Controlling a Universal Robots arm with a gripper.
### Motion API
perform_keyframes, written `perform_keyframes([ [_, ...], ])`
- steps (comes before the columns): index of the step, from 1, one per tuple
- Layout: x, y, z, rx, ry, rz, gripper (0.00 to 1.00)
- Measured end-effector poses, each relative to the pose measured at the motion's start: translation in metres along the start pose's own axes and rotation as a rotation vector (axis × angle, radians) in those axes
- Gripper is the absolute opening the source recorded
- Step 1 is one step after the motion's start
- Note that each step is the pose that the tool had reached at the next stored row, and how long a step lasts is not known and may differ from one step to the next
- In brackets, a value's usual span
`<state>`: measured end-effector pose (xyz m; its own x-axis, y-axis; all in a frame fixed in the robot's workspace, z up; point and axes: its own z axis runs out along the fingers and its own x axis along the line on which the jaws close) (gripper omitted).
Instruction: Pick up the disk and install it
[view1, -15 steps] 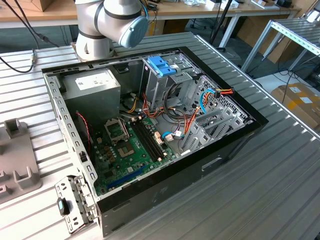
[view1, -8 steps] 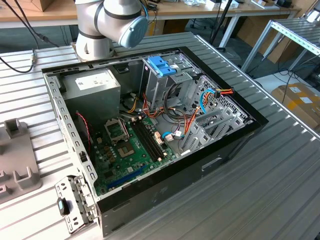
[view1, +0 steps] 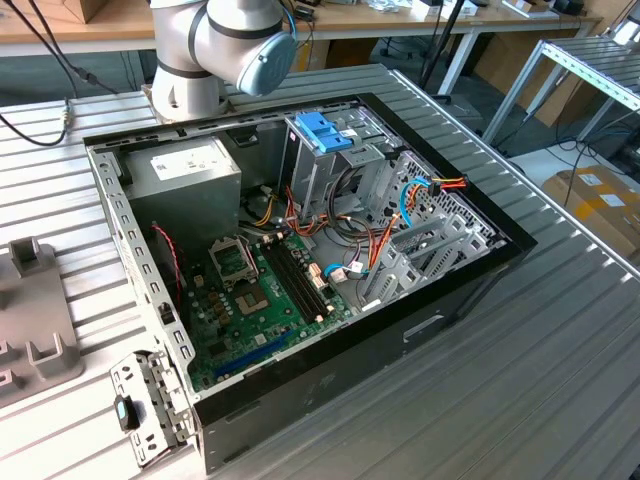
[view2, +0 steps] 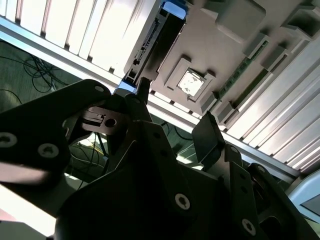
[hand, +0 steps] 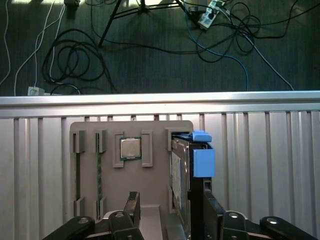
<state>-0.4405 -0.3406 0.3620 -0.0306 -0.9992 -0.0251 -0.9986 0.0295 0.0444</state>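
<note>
The disk (hand: 180, 170) is stood on edge in the grey holder (hand: 155, 150) on the desk (hand: 280, 165) and the unclenched pincer (hand: 170, 200) is still above it, so picking up seems just begun and the pincer must first line up and come down over the disk.

Disk partly out of sight
The lower end of the disk (hand: 181, 167), in the end slot of the grey holder (hand: 155, 185), is lost behind the gripper (hand: 171, 196) and the picture's edge.
</note>
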Motion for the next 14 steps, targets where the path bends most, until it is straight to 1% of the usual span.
perform_keyframes([
  [14,-0.0022,0.0008,0.0019,0.0000,0.0000,0.000,0.62],
])
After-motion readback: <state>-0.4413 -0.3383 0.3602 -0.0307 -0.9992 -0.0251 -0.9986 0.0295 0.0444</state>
